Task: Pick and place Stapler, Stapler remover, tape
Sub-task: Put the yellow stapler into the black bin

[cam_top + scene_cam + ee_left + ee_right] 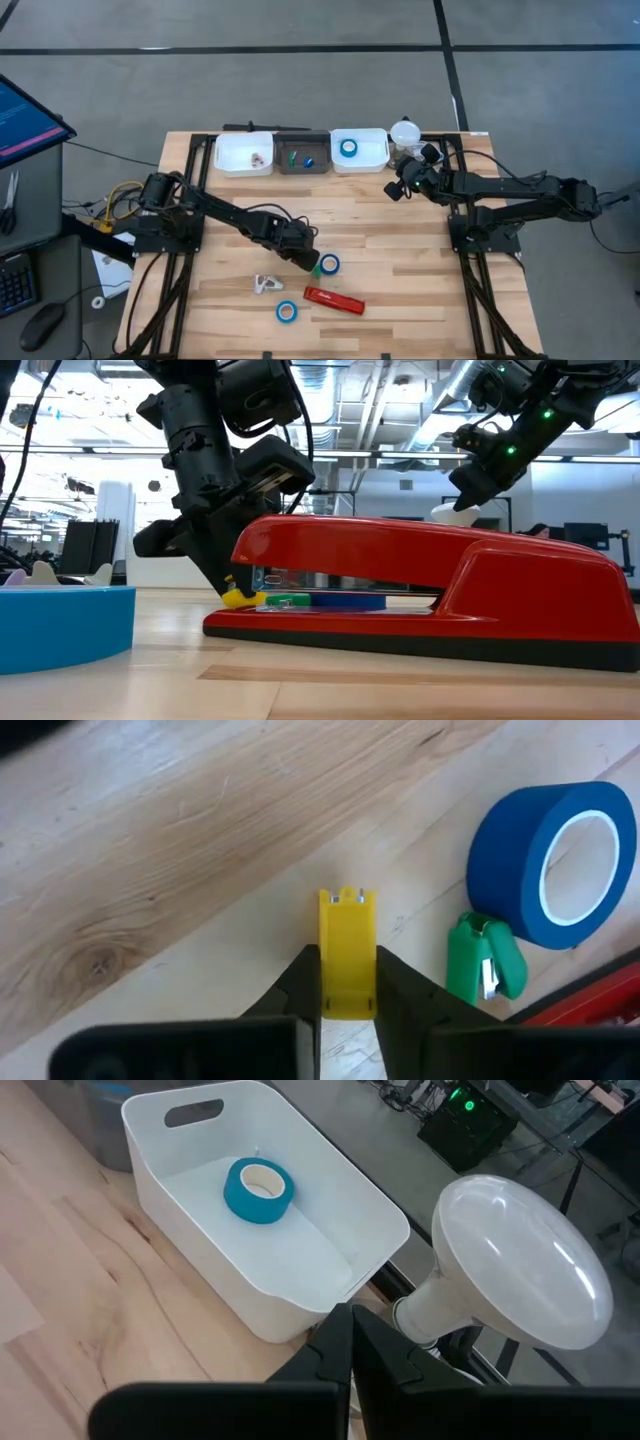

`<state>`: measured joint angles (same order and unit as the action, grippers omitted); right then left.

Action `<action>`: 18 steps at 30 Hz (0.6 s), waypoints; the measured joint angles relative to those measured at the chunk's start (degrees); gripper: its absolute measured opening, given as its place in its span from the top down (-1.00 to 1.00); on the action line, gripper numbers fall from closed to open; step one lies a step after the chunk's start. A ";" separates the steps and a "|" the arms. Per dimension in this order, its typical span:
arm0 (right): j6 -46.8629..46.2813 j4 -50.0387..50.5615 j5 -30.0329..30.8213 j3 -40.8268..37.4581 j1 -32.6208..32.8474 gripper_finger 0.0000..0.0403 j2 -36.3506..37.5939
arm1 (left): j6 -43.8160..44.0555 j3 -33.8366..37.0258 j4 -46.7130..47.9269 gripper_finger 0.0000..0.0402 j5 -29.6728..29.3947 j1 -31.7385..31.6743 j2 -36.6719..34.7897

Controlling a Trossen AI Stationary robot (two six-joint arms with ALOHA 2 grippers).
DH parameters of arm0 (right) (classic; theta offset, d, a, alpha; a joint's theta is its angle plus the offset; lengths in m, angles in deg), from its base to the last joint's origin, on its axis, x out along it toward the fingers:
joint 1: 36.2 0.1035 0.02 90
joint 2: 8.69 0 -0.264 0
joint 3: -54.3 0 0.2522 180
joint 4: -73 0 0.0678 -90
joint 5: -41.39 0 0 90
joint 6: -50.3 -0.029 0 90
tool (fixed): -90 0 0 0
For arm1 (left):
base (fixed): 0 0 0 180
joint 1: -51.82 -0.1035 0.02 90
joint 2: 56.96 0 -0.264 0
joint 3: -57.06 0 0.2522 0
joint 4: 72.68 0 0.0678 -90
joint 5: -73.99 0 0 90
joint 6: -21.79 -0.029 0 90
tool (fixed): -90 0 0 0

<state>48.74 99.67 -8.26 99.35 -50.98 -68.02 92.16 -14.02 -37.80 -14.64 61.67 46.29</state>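
The red stapler [334, 300] lies flat near the table's near edge and fills the low view [420, 585]. One blue tape roll [329, 264] lies flat just right of my left gripper [312, 263]. A second roll [287, 311] lies left of the stapler, and a third [258, 1190] sits in the right white bin [375, 150]. My left gripper [347, 960] is nearly shut on a small yellow piece [347, 945]. A green piece [483, 958] lies against the nearby roll [555, 860]. My right gripper [393, 189] is shut and hovers by the right bin. My left gripper pinches the small yellow piece between its two fingers [300, 985], gripping its nearer half [347, 990] while the far end sticks out past the tips. The fingers slant down from the table's left. In the low view the piece [240, 597] is at table height; whether it rests there cannot be told.
Along the far edge stand a white bin [244, 153], a dark bin [303, 157] with green and blue bits, and the right white bin. A white lamp [520, 1260] stands just right of the right bin. A small whitish item [267, 284] lies left of the stapler.
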 joint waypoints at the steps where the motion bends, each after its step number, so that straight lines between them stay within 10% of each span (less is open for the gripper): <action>1: 0.00 0.00 0.00 0.00 0.00 1.00 0.00 | -0.27 0.00 0.04 0.74 0.00 -0.15 0.00; 18: 0.00 0.00 0.00 0.00 0.00 1.00 0.00 | -24.99 -4.73 -0.24 0.73 -0.14 -13.78 0.02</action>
<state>48.74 99.67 -8.26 99.35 -50.98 -68.02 67.17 -18.75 -38.04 -14.78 47.89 46.31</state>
